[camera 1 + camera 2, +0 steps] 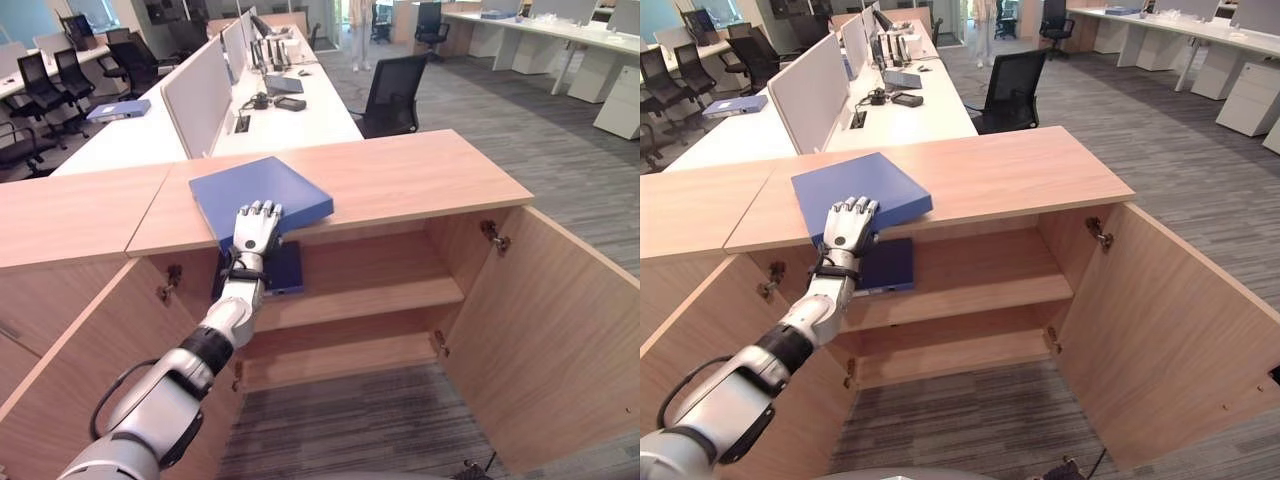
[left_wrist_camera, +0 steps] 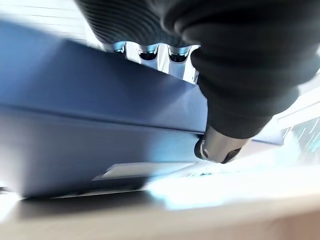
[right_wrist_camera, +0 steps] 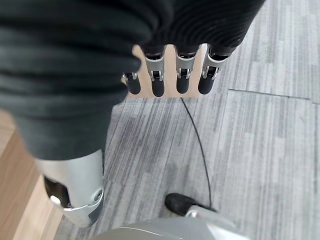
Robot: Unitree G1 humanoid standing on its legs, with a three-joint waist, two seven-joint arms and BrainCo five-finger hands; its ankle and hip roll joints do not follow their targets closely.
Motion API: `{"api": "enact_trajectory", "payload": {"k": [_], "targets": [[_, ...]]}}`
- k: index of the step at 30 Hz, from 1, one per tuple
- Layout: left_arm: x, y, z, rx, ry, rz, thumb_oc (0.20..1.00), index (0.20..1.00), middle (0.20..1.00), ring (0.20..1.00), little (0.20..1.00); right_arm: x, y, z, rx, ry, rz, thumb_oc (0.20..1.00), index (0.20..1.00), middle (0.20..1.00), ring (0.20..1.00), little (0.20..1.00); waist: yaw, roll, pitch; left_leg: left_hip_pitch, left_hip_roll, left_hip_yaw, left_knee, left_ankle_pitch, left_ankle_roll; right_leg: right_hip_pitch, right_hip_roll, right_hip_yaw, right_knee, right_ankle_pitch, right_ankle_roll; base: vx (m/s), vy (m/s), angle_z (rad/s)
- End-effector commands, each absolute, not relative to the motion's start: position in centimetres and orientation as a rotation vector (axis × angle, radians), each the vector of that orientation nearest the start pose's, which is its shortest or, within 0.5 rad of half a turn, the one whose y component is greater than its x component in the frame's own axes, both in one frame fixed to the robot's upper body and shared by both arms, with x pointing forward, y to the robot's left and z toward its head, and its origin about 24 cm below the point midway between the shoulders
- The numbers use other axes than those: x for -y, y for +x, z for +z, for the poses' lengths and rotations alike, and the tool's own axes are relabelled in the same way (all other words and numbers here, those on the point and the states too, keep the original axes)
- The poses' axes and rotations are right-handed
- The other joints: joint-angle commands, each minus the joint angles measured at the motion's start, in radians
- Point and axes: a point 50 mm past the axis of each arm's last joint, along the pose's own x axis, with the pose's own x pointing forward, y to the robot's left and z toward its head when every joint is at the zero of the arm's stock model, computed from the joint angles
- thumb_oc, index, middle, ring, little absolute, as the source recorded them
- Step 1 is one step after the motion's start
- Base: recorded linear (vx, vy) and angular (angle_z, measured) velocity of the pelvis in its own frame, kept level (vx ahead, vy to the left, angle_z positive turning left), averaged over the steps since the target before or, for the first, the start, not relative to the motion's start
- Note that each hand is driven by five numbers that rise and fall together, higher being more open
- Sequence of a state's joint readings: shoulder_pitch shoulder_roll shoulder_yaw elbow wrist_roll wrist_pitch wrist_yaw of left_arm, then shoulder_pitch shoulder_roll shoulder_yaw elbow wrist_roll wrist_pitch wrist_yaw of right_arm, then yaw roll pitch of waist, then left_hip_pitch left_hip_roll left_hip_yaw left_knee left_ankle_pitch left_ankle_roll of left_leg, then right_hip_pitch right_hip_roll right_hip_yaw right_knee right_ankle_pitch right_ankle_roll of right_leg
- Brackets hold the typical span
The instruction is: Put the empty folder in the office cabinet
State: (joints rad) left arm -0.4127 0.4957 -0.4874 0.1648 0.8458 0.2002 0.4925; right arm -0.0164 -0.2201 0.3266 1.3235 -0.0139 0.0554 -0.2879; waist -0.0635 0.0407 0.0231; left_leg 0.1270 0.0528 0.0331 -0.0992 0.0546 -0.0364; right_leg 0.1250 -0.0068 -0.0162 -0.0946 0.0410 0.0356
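The cabinet (image 1: 400,180) stands with both doors swung wide, its wooden top bare except for the blue folder (image 1: 262,194), which is held tilted near the front left, turned at a slant, one corner jutting past the front edge over the open shelves (image 1: 380,295). A second dark blue folder (image 1: 285,268) already sits on the upper shelf directly beneath. The left hand (image 1: 255,228) reaches up from below and lies on the folder's near corner, fingers on top, thumb tucked against the edge underneath in the left wrist view, so it appears to pinch that corner. The folder stretches away from the fingers toward the desks. The right hand (image 3: 170,75) hangs over carpet, fingers relaxed and straight.
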Motion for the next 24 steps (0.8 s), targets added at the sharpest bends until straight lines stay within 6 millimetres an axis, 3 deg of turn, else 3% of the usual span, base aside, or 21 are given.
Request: {"api": "enact_trajectory", "payload": {"k": [1,4,5,7,8,12,14,19,24], "targets": [[-15.0,31.1,10.5,0.458,1.151,0.084,0.2,0.2,0.2,0.2,0.2,23.0,7.6,-16.6,-1.323,-0.577,-0.157,1.0,1.0,1.0,1.0,1.0,0.025,-0.057,0.05,0.062,-0.038,-0.002,0.012,-0.151,0.01,0.029,-0.03,-0.062,0.007,-0.077,0.07,0.0,0.0,0.0],[-15.3,28.8,9.9,0.415,0.939,0.017,0.2,0.2,0.2,0.2,0.2,23.4,7.4,-16.5,-1.328,-0.57,-0.167,1.0,1.0,1.0,1.0,1.0,0.031,-0.06,0.053,0.061,-0.038,-0.005,0.012,-0.149,0.011,0.03,-0.03,-0.062,0.007,-0.073,0.068,0.01,0.0,0.01],[-15.4,28.8,9.9,0.412,0.939,0.016,0.2,0.2,0.2,0.2,0.2,23.4,7.3,-16.5,-1.329,-0.571,-0.165,1.0,1.0,1.0,1.0,1.0,0.03,-0.059,0.051,0.065,-0.036,-0.005,0.012,-0.157,0.011,0.034,-0.029,-0.062,0.007,-0.08,0.069,0.01,-0.001,0.03],[-15.7,27.0,10.1,0.395,0.743,-0.032,0.2,0.2,0.2,0.2,0.2,23.8,6.9,-16.5,-1.346,-0.566,-0.161,1.0,1.0,1.0,1.0,1.0,0.037,-0.058,0.056,0.065,-0.036,-0.008,0.012,-0.157,0.011,0.035,-0.028,-0.065,0.007,-0.078,0.069,0.02,0.002,0.06],[-15.8,26.9,10.1,0.393,0.742,-0.032,0.2,0.2,0.2,0.2,0.2,23.8,6.9,-16.5,-1.346,-0.567,-0.16,1.0,1.0,1.0,1.0,1.0,0.036,-0.058,0.056,0.066,-0.036,-0.008,0.012,-0.157,0.011,0.035,-0.028,-0.065,0.007,-0.078,0.069,0.04,0.008,0.03],[-17.0,24.8,11.2,0.367,0.376,-0.089,0.2,0.2,0.2,0.2,0.2,24.3,6.2,-16.6,-1.379,-0.561,-0.133,1.0,1.0,1.0,1.0,1.0,0.047,-0.057,0.055,0.067,-0.036,-0.013,0.012,-0.153,0.01,0.039,-0.028,-0.068,0.007,-0.079,0.067,0.01,0.003,0.03],[-17.0,24.8,11.2,0.365,0.376,-0.089,0.2,0.2,0.2,0.2,0.2,24.2,6.1,-16.6,-1.38,-0.562,-0.132,1.0,1.0,1.0,1.0,1.0,0.045,-0.057,0.055,0.067,-0.036,-0.013,0.012,-0.153,0.01,0.039,-0.028,-0.068,0.007,-0.08,0.067,0.0,0.0,0.02],[-18.2,23.5,12.4,0.352,0.068,-0.146,0.2,0.2,0.2,0.2,0.2,24.3,6.4,-16.6,-1.391,-0.563,-0.081,1.0,1.0,1.0,1.0,1.0,0.059,-0.054,0.057,0.066,-0.034,-0.021,0.012,-0.147,0.008,0.043,-0.028,-0.073,0.007,-0.079,0.064,0.0,-0.001,0.02],[-17.7,23.1,13.7,0.368,-0.252,-0.274,0.2,0.2,0.2,0.2,0.2,23.9,7.0,-16.6,-1.38,-0.575,-0.023,1.0,1.0,1.0,1.0,1.0,0.066,-0.052,0.06,0.06,-0.033,-0.027,0.012,-0.139,0.007,0.04,-0.029,-0.075,0.007,-0.078,0.063,-0.01,-0.003,0.03]]}}
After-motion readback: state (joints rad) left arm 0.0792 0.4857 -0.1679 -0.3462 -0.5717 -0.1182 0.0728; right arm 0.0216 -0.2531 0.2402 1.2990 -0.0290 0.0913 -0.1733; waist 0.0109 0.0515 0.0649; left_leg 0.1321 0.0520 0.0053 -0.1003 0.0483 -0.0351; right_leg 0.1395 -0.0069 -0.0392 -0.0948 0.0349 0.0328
